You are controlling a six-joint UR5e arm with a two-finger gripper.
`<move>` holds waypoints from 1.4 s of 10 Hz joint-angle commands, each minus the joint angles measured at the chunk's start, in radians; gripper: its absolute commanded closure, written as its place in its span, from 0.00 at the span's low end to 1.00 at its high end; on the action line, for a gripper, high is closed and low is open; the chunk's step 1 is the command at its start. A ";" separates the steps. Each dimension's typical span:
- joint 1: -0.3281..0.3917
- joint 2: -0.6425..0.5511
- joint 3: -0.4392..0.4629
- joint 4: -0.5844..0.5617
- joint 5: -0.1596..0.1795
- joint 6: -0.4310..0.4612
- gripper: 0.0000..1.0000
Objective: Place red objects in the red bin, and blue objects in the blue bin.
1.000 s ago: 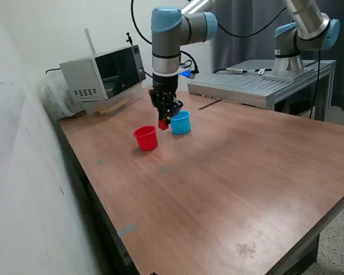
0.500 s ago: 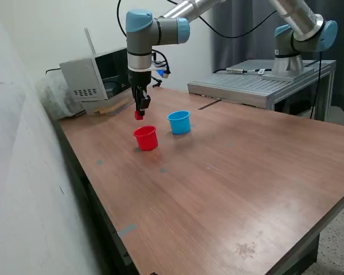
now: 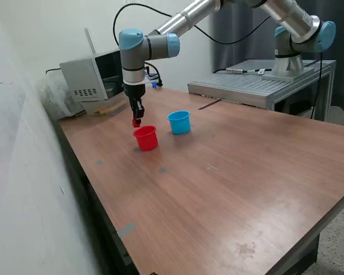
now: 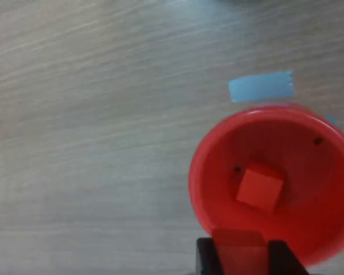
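The red bin (image 3: 145, 138) stands on the wooden table (image 3: 229, 177), with the light blue bin (image 3: 179, 122) to its right in the exterior view. My gripper (image 3: 136, 121) hangs just above the red bin's rim, on the side toward the exterior view's left, shut on a tiny red cube (image 3: 136, 122). In the wrist view that held cube (image 4: 238, 252) sits between the dark fingers (image 4: 205, 258) over the red bin (image 4: 218, 149), and a second red cube (image 4: 259, 189) lies on the bin's floor. Blue objects are in view.
A microwave-like box (image 3: 103, 77) stands at the table's back, behind the gripper. A metal bench (image 3: 258, 83) with a second arm's base (image 3: 298, 40) is at the exterior view's right. A blue tape patch (image 4: 261, 87) lies on the table beside the red bin.
The arm swung from beside the blue bin toward the exterior view's left, carrying the red cube, then lowered a little over the red bin.
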 commanded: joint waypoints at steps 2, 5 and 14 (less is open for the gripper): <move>-0.003 0.012 0.001 0.002 0.002 -0.001 1.00; 0.007 0.000 0.013 0.015 0.002 -0.003 1.00; 0.026 -0.081 0.085 0.180 0.061 -0.008 0.00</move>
